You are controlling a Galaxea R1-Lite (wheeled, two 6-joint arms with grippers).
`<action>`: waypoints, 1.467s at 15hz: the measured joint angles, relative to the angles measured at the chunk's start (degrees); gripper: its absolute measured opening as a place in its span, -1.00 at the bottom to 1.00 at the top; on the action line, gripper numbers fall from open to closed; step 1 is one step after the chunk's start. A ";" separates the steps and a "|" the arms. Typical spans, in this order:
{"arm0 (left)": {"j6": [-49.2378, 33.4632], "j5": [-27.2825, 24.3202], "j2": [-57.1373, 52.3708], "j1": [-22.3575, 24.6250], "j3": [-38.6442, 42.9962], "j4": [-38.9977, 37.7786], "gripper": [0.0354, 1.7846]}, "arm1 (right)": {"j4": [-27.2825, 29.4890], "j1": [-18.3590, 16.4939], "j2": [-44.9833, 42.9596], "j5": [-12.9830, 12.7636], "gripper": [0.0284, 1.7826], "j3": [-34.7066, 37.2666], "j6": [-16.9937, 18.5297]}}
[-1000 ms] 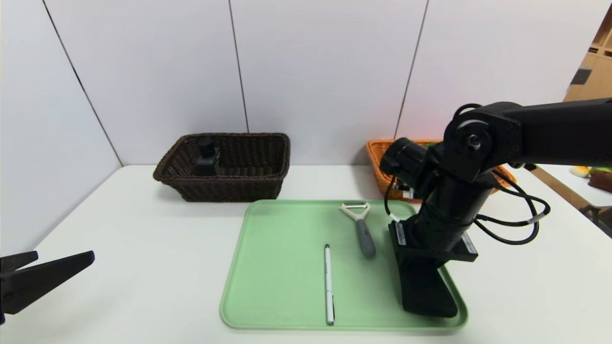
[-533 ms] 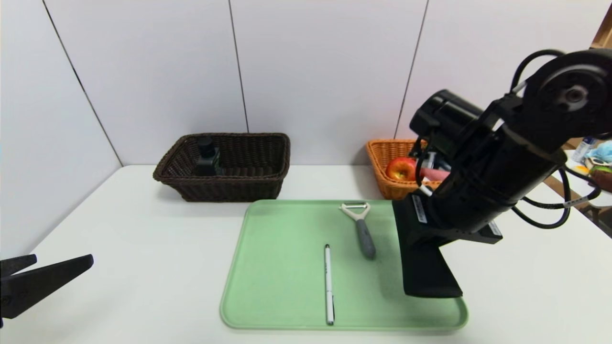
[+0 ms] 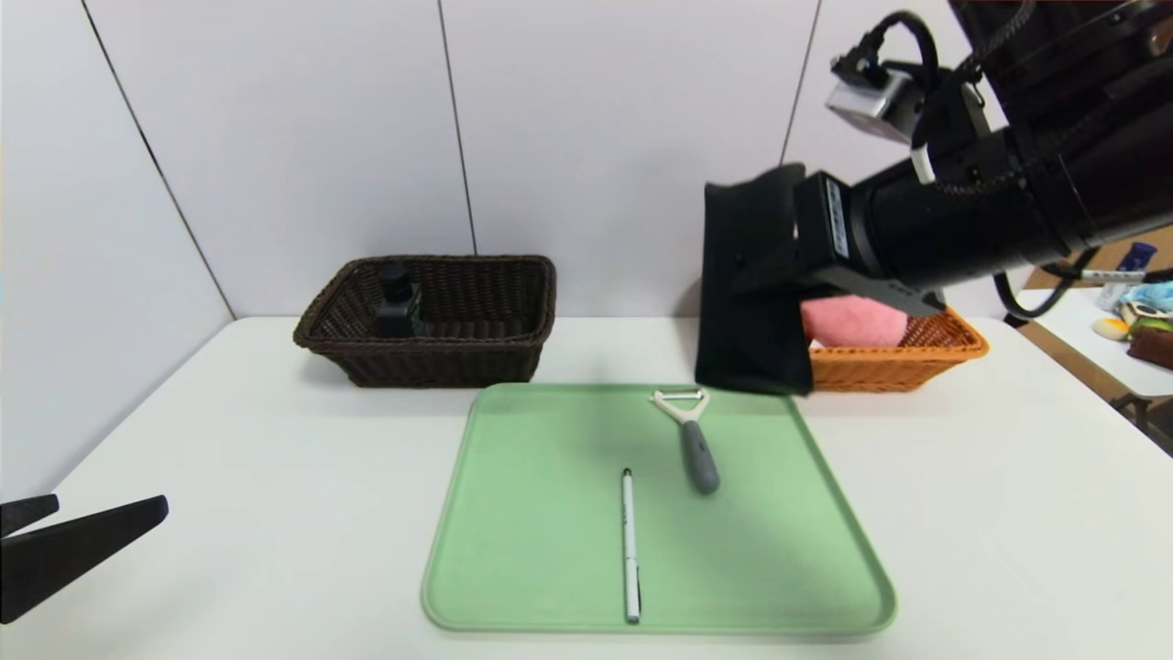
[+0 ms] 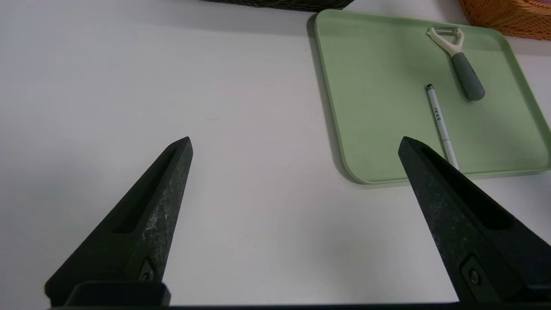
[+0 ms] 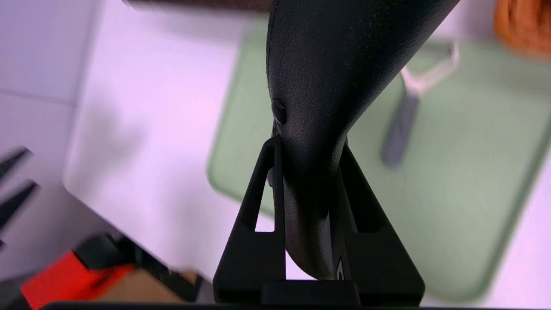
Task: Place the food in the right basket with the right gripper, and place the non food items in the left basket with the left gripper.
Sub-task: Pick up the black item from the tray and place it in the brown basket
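Observation:
My right gripper [image 3: 779, 270] is shut on the long black glasses case [image 3: 747, 302] and holds it high in the air, hanging down over the tray's far right corner; the grip shows in the right wrist view [image 5: 310, 144]. The peeler [image 3: 692, 431] and the white pen [image 3: 630, 545] lie on the green tray [image 3: 541, 513]. The pump bottle [image 3: 397, 298] stands in the dark brown basket [image 3: 513, 268]. The pink peach [image 3: 852, 321] lies in the orange basket [image 3: 903, 368]; the apple is hidden behind the case. My left gripper [image 4: 295, 142] is open and empty, low over the table's front left.
The white table [image 3: 229, 440] ends at a wall just behind both baskets. My right arm [image 3: 1008, 211] reaches over the orange basket from the right. A second table with small objects [image 3: 1136, 330] stands at the far right.
My right gripper has lifted the glasses case off the tray's right side, swung it up and back, and now holds it in front of the orange basket. The left gripper has barely moved.

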 joint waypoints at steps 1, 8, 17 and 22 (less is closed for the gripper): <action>-0.02 0.06 -0.09 0.00 -0.30 0.00 0.89 | -7.11 0.55 0.63 -0.05 -0.69 -0.05 -0.02; 0.89 0.85 -0.30 0.00 0.05 0.45 0.89 | -42.70 4.57 18.72 -4.74 -0.70 -8.46 -5.14; 1.00 2.05 -2.26 0.00 5.21 0.80 0.89 | -73.94 5.05 41.24 -7.57 -0.70 -9.36 -12.51; 0.99 2.13 -2.86 0.00 5.60 1.00 0.89 | -74.52 5.38 45.70 -7.09 -0.37 -9.37 -13.69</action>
